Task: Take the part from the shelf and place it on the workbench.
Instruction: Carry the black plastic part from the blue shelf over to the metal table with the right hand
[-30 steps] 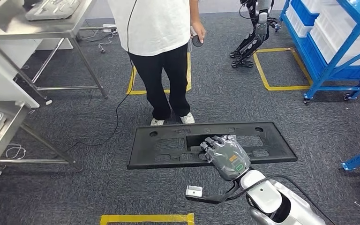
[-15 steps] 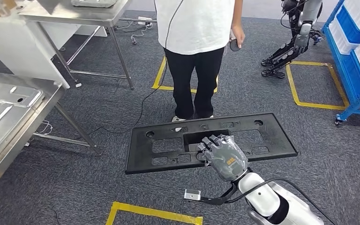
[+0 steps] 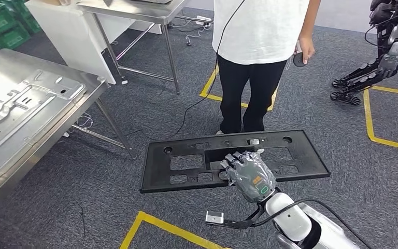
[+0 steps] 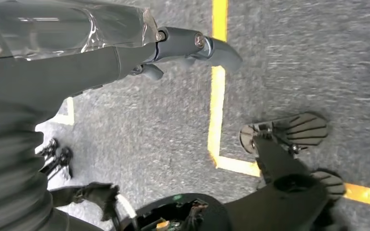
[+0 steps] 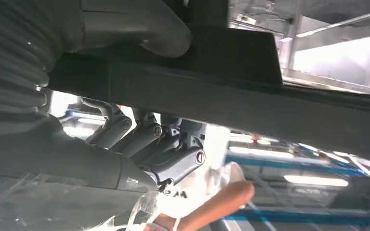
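- Black plastic, long and flat, the part (image 3: 186, 162) hung level above the grey carpet, its length running from 9 o'clock to 3 o'clock in the head view.
- The right hand (image 3: 249, 174) gripped it at the near long edge, just right of the middle, with the dark fingers (image 3: 233, 158) hooked over the top, down into the big rectangular recess.
- In the right wrist view the thumb (image 5: 139, 24) lay on one face of the part (image 5: 270, 91) and the fingers (image 5: 173, 144) curled against the other, so the panel was clamped between them.
- Most of the part reached toward 9 o'clock of the hand; a shorter stretch ran to 3 o'clock.
- The left hand (image 4: 192, 45) hung over the carpet, holding nothing, its fingers loosely extended.
- A steel workbench (image 3: 10, 150) stood at 9 to 10 o'clock, well apart from the part, with a pressed metal panel (image 3: 26, 98) lying on it.
- A person (image 3: 259, 46) in a white shirt stood at 12 o'clock, just beyond the part's far edge.
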Robot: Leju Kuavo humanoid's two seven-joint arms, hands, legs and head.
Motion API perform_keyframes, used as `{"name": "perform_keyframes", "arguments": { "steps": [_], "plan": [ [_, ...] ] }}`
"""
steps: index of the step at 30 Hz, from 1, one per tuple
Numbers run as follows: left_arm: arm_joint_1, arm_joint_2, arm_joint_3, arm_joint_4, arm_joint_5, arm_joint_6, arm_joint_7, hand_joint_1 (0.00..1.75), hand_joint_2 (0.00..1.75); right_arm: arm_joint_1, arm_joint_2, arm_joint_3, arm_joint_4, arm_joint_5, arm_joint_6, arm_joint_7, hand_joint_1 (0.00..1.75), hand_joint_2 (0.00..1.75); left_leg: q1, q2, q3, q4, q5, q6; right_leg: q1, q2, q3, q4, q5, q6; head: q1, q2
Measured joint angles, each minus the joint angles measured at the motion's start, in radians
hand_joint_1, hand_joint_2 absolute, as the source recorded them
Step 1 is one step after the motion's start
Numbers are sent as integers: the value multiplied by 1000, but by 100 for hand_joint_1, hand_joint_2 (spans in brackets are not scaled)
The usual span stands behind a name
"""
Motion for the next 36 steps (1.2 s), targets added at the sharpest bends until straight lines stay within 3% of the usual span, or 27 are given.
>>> {"name": "perform_keyframes", "arguments": {
  "steps": [1,3,4,5,6,7,9,11,13,15,17,19,20,21,22,24,26,28,30,32,34,35,36],
  "plan": [
    [-1,-1,0,0,-1,0,0,0,175,0,0,0,0,-2,0,0,169,175,-1,34,-37,76,-35,-3,5,-14,1,0,-1,-4,0,0],
    [-3,-2,0,0,-2,0,0,0,175,2,0,0,0,-3,0,0,169,175,0,56,-114,233,-96,-2,14,-44,2,0,-4,-8,0,0],
    [-2,-2,0,0,-2,0,0,0,175,3,0,0,0,-3,0,0,169,175,-2,58,-135,273,-105,2,18,-58,3,0,-5,-9,0,0],
    [-1,-2,0,0,-3,-1,0,0,175,4,1,0,0,-3,0,0,169,175,-6,58,-135,272,-96,8,21,-71,4,-1,-6,-10,0,0],
    [1,-3,0,0,-3,-1,0,0,175,5,1,0,0,-3,1,0,169,175,-12,61,-109,221,-68,17,23,-83,8,-2,-8,-11,0,0],
    [1,-2,0,0,-4,-1,0,0,175,5,1,0,0,-3,1,0,169,175,-23,74,-64,137,-28,28,23,-94,13,-5,-10,-11,0,0],
    [-1,2,0,0,-5,0,1,0,175,5,1,-1,0,-4,3,1,169,175,-51,128,28,-35,34,53,23,-116,26,-14,-13,-12,0,0],
    [-7,7,0,0,-6,1,2,0,175,6,0,-1,0,-5,7,2,169,175,-66,157,62,-105,45,68,25,-138,32,-20,-14,-10,-1,0],
    [-7,8,0,0,-8,1,5,0,175,7,1,-2,0,-7,10,2,169,175,-61,136,70,-122,49,73,28,-157,37,-22,-20,-6,-1,0],
    [-4,6,0,0,-9,1,7,0,175,6,1,-3,0,-10,12,4,169,175,-49,112,87,-139,59,74,30,-121,27,20,-49,0,0,0],
    [-8,4,0,0,-12,1,8,0,175,7,-1,-4,0,-14,15,4,169,175,-41,85,95,-143,62,73,28,-61,-30,153,-114,8,0,0],
    [-12,0,0,0,-18,1,10,0,175,14,-3,-3,0,-16,18,4,169,175,-36,55,94,-140,61,73,25,-41,-97,285,-163,18,-1,0],
    [-12,-2,0,0,-20,1,11,0,175,17,-5,-3,0,-17,20,4,169,175,-33,39,94,-137,60,71,23,-40,-108,301,-160,22,-1,0],
    [-10,-2,0,0,-21,0,13,0,175,19,-5,-2,0,-18,21,4,169,175,-28,23,94,-131,57,67,20,-38,-96,269,-133,28,-1,0],
    [-9,-3,0,0,-22,0,14,0,175,20,-5,-2,0,-19,21,4,169,175,-23,8,93,-123,53,60,14,-30,-64,201,-93,35,-1,0],
    [-10,-1,0,0,-23,1,14,0,175,20,-6,-2,0,-21,21,4,169,175,-16,-22,85,-101,42,44,-2,24,7,56,-35,50,-1,0],
    [-12,0,0,0,-23,2,14,0,175,20,-7,-2,0,-21,23,3,169,175,-16,-44,70,-86,41,32,-11,55,32,-1,-25,44,-1,0],
    [-9,1,0,0,-23,2,14,0,175,20,-6,-2,0,-22,24,3,169,175,-15,-56,59,-82,45,27,-8,27,31,-2,-23,26,-1,0],
    [-5,0,0,0,-22,2,14,0,175,18,-6,-2,0,-22,24,3,169,175,-15,-16,34,-37,21,19,-3,0,34,-3,-24,14,-1,0],
    [-7,-1,0,0,-22,3,14,0,175,16,-6,-2,0,-22,24,3,169,175,-13,43,-34,100,-41,10,4,-27,37,-4,-25,5,-1,0],
    [-10,-3,0,0,-22,1,14,0,175,15,-6,-2,0,-24,25,3,169,175,-11,59,-113,253,-97,10,12,-55,37,-5,-28,3,-1,0],
    [-9,-5,-1,0,-22,0,14,0,175,15,-6,-2,0,-25,25,3,169,175,-12,60,-131,285,-102,13,15,-69,39,-6,-30,2,-1,0],
    [-8,-6,-1,0,-23,-1,14,0,175,15,-6,-3,0,-28,26,4,169,175,-14,61,-125,270,-87,19,18,-81,43,-8,-31,1,-1,0]
  ]
}}
